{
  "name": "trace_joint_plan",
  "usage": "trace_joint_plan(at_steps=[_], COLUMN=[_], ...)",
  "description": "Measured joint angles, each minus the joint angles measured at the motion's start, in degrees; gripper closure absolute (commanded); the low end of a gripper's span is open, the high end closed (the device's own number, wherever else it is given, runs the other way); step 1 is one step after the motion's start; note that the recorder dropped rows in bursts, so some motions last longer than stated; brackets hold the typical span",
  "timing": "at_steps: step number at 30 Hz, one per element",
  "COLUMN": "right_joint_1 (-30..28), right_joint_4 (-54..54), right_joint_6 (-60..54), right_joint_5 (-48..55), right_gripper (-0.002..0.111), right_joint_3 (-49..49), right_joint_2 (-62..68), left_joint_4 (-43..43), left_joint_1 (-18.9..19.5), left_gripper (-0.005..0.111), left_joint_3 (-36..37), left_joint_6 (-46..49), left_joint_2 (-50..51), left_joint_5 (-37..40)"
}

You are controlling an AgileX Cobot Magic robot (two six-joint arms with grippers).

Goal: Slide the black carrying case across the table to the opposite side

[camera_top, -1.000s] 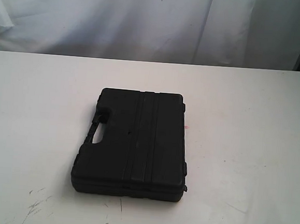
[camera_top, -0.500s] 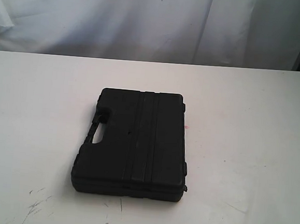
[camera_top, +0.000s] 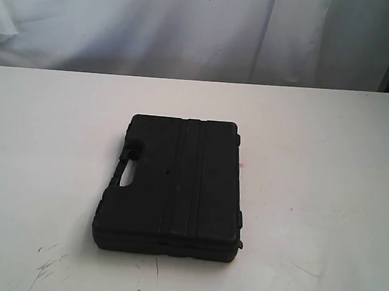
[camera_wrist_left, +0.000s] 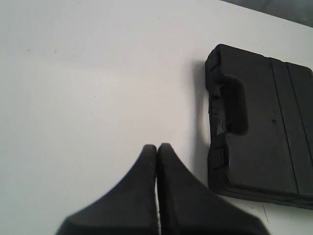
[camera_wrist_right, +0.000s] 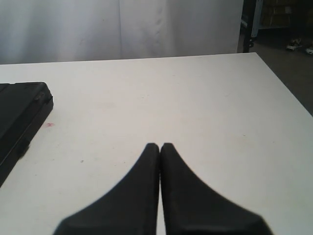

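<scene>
Black carrying case (camera_top: 172, 186) lies flat and closed on the white table (camera_top: 328, 163). It sits about midway between the left and right sides, and nearer the near edge than the far edge. Its long sides run near-to-far.

- The handle (camera_top: 121, 170) is on the case's left side.
- A tiny pink spot (camera_top: 242, 165) sits just off the right side.
- Dark scuff marks (camera_top: 47, 265) lie toward the near left corner.

Left gripper (camera_wrist_left: 157, 147): fingers pressed together, nothing between them. It is over bare tabletop, apart from the case (camera_wrist_left: 264, 132). The handle side (camera_wrist_left: 237, 105) faces this gripper, with a strip of white table between them and no contact.

Right gripper (camera_wrist_right: 160, 146): fingers likewise clamped tip to tip and empty. It is over bare table toward the right edge. Only one corner of the case (camera_wrist_right: 19, 112) shows in this view, well apart from the fingertips. The pink spot (camera_wrist_right: 49, 125) is just beside that corner.
</scene>
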Motion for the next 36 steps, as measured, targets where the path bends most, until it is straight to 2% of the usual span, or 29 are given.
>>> trace_joint_plan(at_steps=[4, 11, 15, 22, 31, 36], right_joint_1=[0.0, 0.0, 0.0, 0.0, 0.0, 0.0], right_joint_4=[0.0, 0.0, 0.0, 0.0, 0.0, 0.0], right_joint_6=[0.0, 0.0, 0.0, 0.12, 0.12, 0.12], right_joint_5=[0.0, 0.0, 0.0, 0.0, 0.0, 0.0], right_gripper=[0.108, 0.108, 0.108, 0.108, 0.108, 0.108], right_joint_3=[0.0, 0.0, 0.0, 0.0, 0.0, 0.0], right_joint_2=[0.0, 0.0, 0.0, 0.0, 0.0, 0.0], left_joint_4=[-0.22, -1.91, -4.3, -3.8, -2.58, -1.26], left_joint_1=[0.0, 0.0, -0.57, -8.71, -14.75, -16.86], left_gripper=[0.107, 0.107, 0.107, 0.107, 0.107, 0.107], left_joint_3=[-3.64, -17.89, -22.57, -26.21, -30.8, -33.87], left_joint_6=[0.52, 2.83, 4.05, 3.72, 1.54, 0.51], left_joint_2=[6.52, 24.45, 31.35, 41.24, 53.65, 59.07], left_joint_5=[0.57, 5.25, 6.34, 5.23, 4.07, 3.79])
